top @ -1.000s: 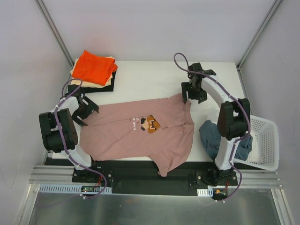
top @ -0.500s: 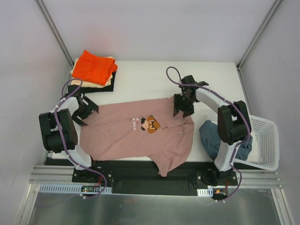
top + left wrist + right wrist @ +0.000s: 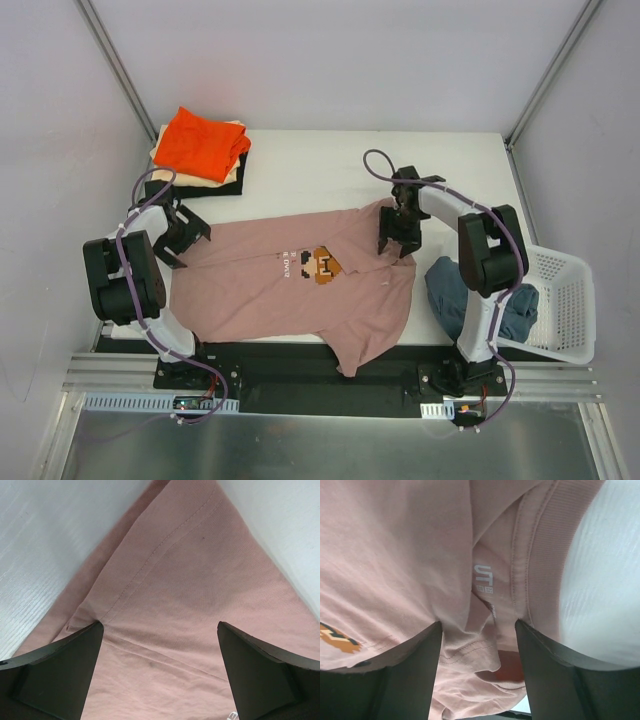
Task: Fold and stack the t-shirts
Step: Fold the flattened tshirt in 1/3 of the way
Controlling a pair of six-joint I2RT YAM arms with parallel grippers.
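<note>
A dusty pink t-shirt (image 3: 290,285) with a pixel-art print (image 3: 322,264) lies spread across the table's front half, its lower edge hanging over the near edge. My right gripper (image 3: 398,236) is down on its collar. In the right wrist view the right gripper (image 3: 478,622) stands open, with bunched collar cloth (image 3: 545,555) and the neck label (image 3: 484,577) between its fingers. My left gripper (image 3: 186,236) sits at the shirt's left end. The left wrist view shows the left gripper (image 3: 160,625) wide open over a pink seam (image 3: 150,565), holding nothing.
A folded stack with an orange tee (image 3: 200,143) on top of cream and black ones sits at the back left. A slate blue tee (image 3: 455,290) spills from the white mesh basket (image 3: 565,300) at the right edge. Bare white table (image 3: 320,170) lies behind the pink shirt.
My right gripper came forward and left from the bare table onto the shirt's collar, and its jaws narrowed. The left arm stayed still.
</note>
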